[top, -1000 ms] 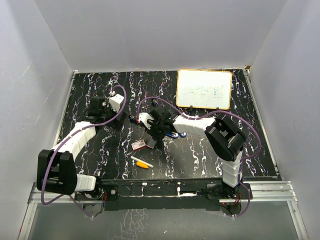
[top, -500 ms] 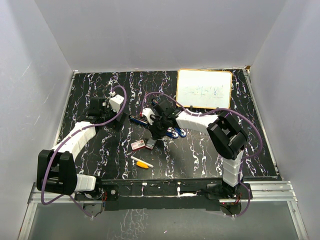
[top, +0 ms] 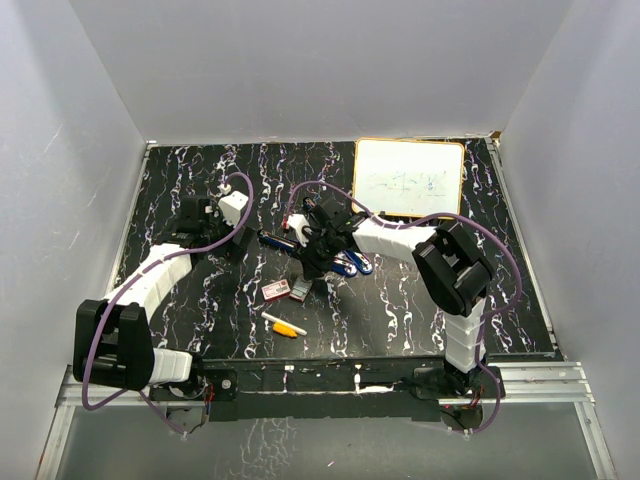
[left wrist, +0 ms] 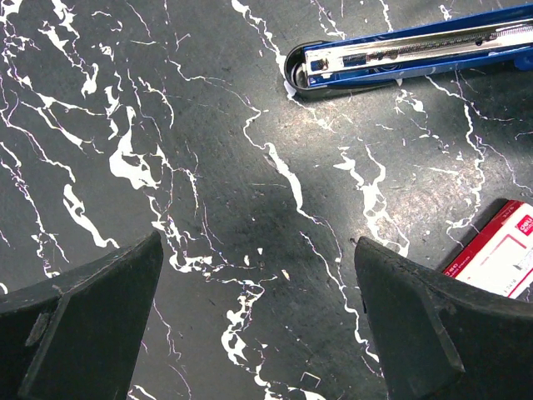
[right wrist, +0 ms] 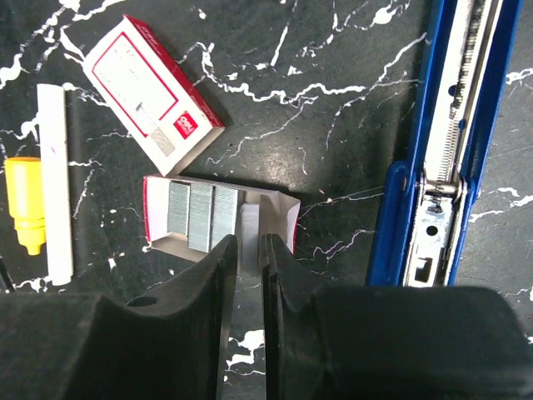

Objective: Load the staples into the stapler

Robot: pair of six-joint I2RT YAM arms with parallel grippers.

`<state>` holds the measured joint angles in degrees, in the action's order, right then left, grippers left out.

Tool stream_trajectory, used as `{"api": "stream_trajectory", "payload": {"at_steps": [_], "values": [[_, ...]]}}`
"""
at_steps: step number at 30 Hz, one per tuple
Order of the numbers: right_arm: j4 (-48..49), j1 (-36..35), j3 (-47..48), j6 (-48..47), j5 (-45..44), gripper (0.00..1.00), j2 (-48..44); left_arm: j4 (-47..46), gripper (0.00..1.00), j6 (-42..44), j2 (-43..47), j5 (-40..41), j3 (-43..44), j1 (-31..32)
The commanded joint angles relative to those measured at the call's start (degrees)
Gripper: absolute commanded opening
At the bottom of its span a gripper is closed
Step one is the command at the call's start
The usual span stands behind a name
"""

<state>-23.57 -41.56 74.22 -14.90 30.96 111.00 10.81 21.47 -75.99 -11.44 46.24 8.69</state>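
The black marbled table [top: 500, 300] carries everything, with a whiteboard [top: 408, 178] lying at its far right, out of the work.

The left arm [top: 150, 280] reaches toward the far left. Its gripper [left wrist: 256, 250] hovers over bare table with the fingers spread wide and nothing between them, probably waiting to one side.

The right arm [top: 455, 270] bends in to the middle, where its gripper [right wrist: 248, 242] hangs over the open tray.

The blue stapler [right wrist: 463, 117] lies opened out flat, its metal channel and spring facing up. That is likely so a strip can be dropped straight in.

Near the front edge sits a yellow-and-white marker [right wrist: 54, 183], which has no part in the job.

The red-and-white box [right wrist: 150, 96] lies just beside its tray [right wrist: 275, 212]. The staples [right wrist: 200, 218] fill the tray's left part in silvery strips and its right part is bare.

The right fingers are pinched almost together, leaving a thin slit right at the tray's bare part. Something pale shows in the slit, and I cannot tell whether it is a gripped strip or the tray floor.

The top view gives the layout but shows the tray's contents only small and hides the fingertips. Only the right wrist view clearly shows the strips and the slit. The left wrist view shows the stapler's rounded tip and a corner of the box.
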Motion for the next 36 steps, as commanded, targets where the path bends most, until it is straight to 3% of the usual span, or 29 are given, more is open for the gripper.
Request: {"api": "stream_trajectory", "payload": {"at_steps": [1,6,17,36], "values": [[0.9,0.1,2.6,0.5,-1.8,0.24,1.4,1.3,0.97,0.3,2.4,-1.6,0.8,-0.2],[0.8,0.0,2.5,0.3,-1.2,0.33,0.6,1.2,0.97,0.4,2.3,-1.5,0.4,-0.2],[1.0,-0.1,2.8,-0.3,-0.5,0.39,-1.0,0.8,0.97,0.3,2.5,-1.7,-0.5,-0.1],[2.2,-3.6,2.2,-1.6,-11.1,0.30,-0.9,1.1,0.97,0.7,2.4,-1.7,-0.7,-0.2]]}}
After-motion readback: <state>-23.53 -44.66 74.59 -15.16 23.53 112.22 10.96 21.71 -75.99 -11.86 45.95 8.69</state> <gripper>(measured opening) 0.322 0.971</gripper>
